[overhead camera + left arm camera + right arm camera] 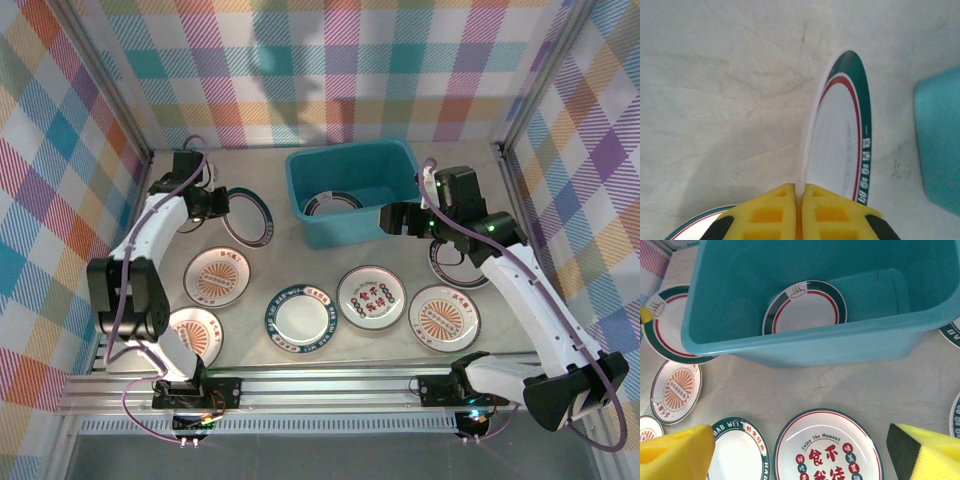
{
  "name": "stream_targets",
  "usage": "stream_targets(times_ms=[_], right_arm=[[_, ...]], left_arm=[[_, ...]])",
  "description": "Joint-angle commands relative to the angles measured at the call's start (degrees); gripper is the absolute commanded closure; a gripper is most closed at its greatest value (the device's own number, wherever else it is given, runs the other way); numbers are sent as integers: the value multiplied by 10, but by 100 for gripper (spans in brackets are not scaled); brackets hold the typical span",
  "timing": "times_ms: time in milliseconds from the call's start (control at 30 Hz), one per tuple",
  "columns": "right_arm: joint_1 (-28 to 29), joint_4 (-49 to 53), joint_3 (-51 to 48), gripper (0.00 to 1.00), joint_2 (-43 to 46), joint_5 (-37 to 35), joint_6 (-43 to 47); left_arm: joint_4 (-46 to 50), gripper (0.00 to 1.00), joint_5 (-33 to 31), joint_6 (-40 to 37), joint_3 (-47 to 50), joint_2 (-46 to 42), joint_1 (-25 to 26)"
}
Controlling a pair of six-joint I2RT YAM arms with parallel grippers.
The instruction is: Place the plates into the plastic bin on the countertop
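Left gripper (218, 205): clamped on the rim of a green-rimmed plate (248, 215), at 9 o'clock of the bin (340, 235). The top view has that plate tipped up on edge, near the bin but apart from it. The left wrist view adds the grip detail. The yellow fingers (775, 210) are pressed together with the plate's (840, 145) white edge pinched between them. The bin wall (940, 145) is at 3 o'clock, with a gap to the plate.

On the countertop (290, 265), at 6 o'clock of the bin, left to right:
- two orange plates (217, 278), the nearer one partly under the left arm
- a dark-rimmed plate (300, 315)
- a red-lettered plate (371, 296)
- another orange plate (444, 317)
- a half-hidden plate (450, 270) under the right arm

Right gripper (390, 218): at the bin's 4 o'clock corner, jaws wide apart, holding nothing. The right wrist view shows its yellow fingers (675, 455) far apart, above the red-lettered plate (827, 450). That view also looks straight into the bin (815, 350). One binned plate (805, 307), green rim with a red ring, sits inside. The top view catches just part of it (335, 200).
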State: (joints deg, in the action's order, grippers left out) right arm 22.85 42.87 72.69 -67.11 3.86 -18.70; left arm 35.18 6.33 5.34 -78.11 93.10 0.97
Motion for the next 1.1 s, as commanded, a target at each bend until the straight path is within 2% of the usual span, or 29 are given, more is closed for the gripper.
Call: stream_targets(times_ms=[0,300,467,667,800,933,1067], right_arm=[[3,-19,18,13,-13,32,-7],[3,-29,57,18,-41,128,-13],[4,-28,103,26,-73,208,-10],[23,-30,150,33,-98,264,13],[29,-60,159,36,-111,293,-7],[33,-84,161,40,-126,295,-27],[33,-88,153,44,-135,261,-36]], left_arm=[[22,95,-27,17,-10,-69,-1],[55,95,4,60,-66,-179,-1],[30,96,91,132,-91,-203,6],[-7,98,145,184,-112,-212,63],[-27,99,149,203,-118,-212,117],[-57,100,154,222,-118,-207,162],[-70,100,151,233,-117,-206,189]])
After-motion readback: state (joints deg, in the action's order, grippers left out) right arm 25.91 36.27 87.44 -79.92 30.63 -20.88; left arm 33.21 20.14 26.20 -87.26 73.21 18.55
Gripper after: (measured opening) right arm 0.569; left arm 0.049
